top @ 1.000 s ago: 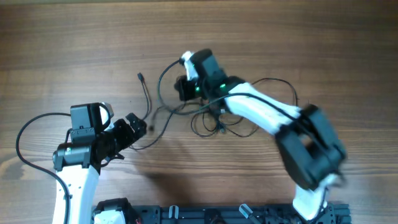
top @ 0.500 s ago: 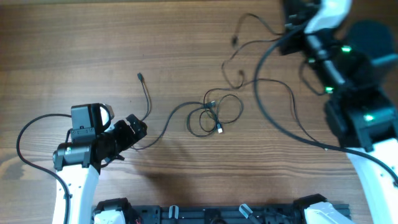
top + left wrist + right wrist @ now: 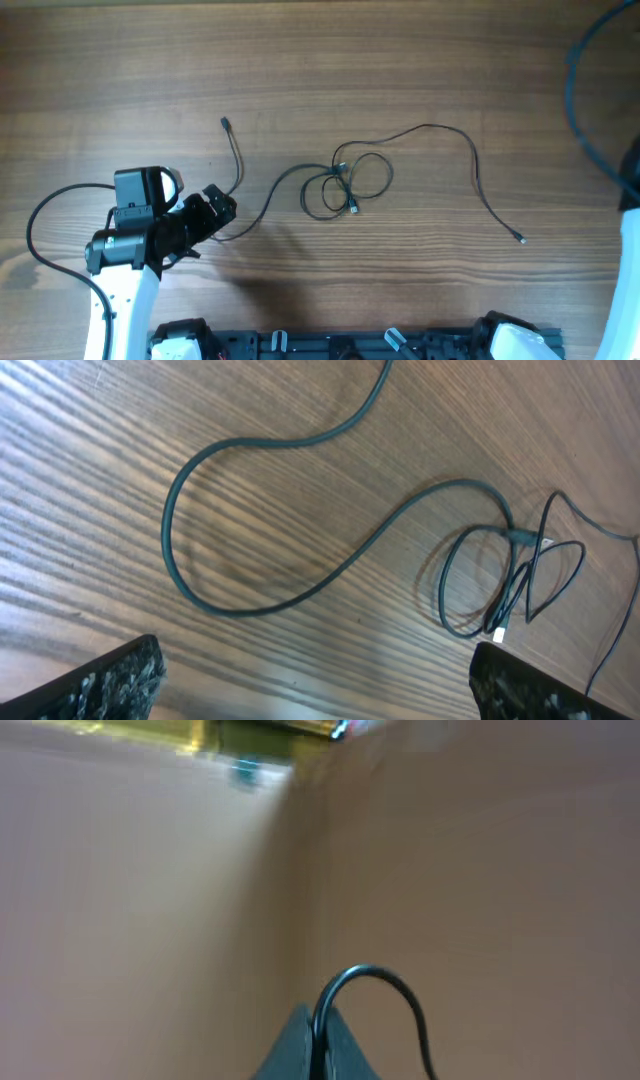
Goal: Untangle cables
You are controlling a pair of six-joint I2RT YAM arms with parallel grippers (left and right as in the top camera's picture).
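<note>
The left gripper (image 3: 221,201) is held wide apart over the wooden table (image 3: 420,60), with nothing gripped. In the left wrist view its two mottled black fingers (image 3: 100,682) are seen at the lower corners, with bare wood between them. Just ahead of them, toward 12 o'clock in that view, a slack bend (image 3: 215,600) of thin cable is laid flat on the wood and is touched by neither finger. From that bend, in the overhead view, one strand is led up to a small plug end (image 3: 225,123) at about 12 o'clock of the gripper. The other is led off toward 3 o'clock into the tangle of cables (image 3: 345,187), a few overlapping loops near the middle of the table with a pale-tipped plug (image 3: 355,210) at their 6 o'clock edge. From the tangle a further strand (image 3: 440,128) is arched toward 2 o'clock and then carried down toward 4 o'clock, ending in a second plug end (image 3: 522,239) well apart from the loops. The right gripper (image 3: 312,1038) is not seen from overhead, where only a white part and a black part of the right arm (image 3: 632,270) and a looping cable are caught at the 3 o'clock edge. In the blurred right wrist view its fingers are pressed together into a dark wedge. A black cable (image 3: 380,982) is seen arching out from their tips, apparently pinched there; which cable it is cannot be told.
</note>
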